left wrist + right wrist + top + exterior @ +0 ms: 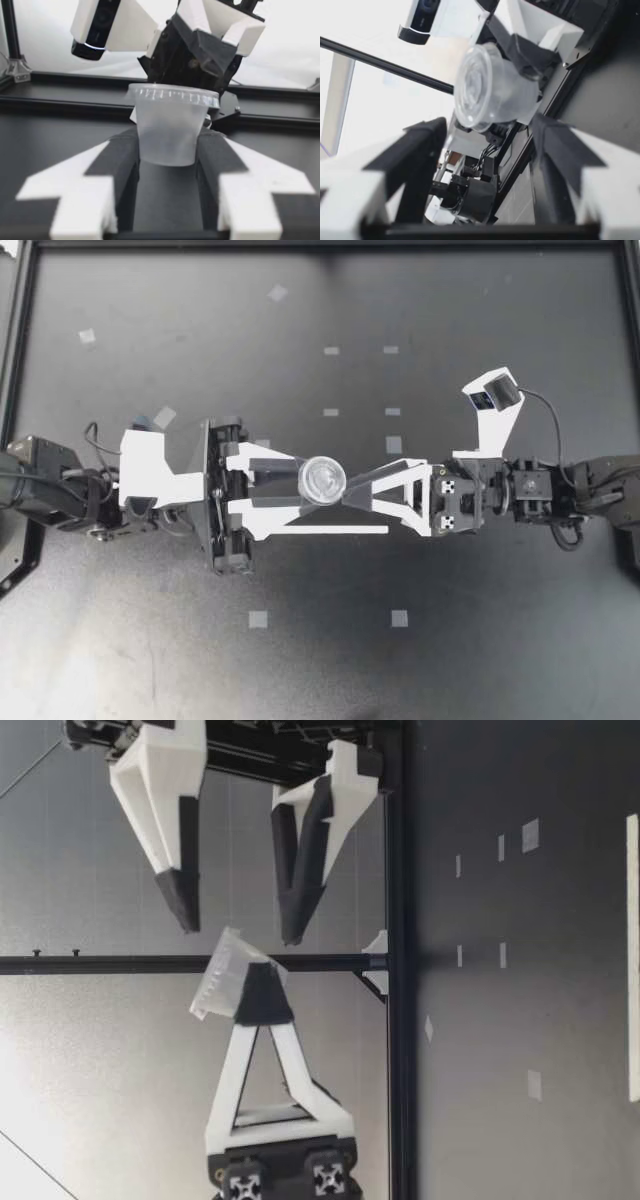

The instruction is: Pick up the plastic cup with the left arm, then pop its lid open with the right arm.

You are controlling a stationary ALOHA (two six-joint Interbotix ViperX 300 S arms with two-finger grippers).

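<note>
Left gripper is gripping the lidded plastic cup by its lower body, pads narrowly parted and pressing on both sides. The cup is hanging well above the table, near upright, lid uppermost. Right gripper is lying rolled on its side, jaws standing wide open, one finger above and one below, tips just beside the cup, not touching; the cup's long axis is running along that opening. Cup is showing no contents
</note>
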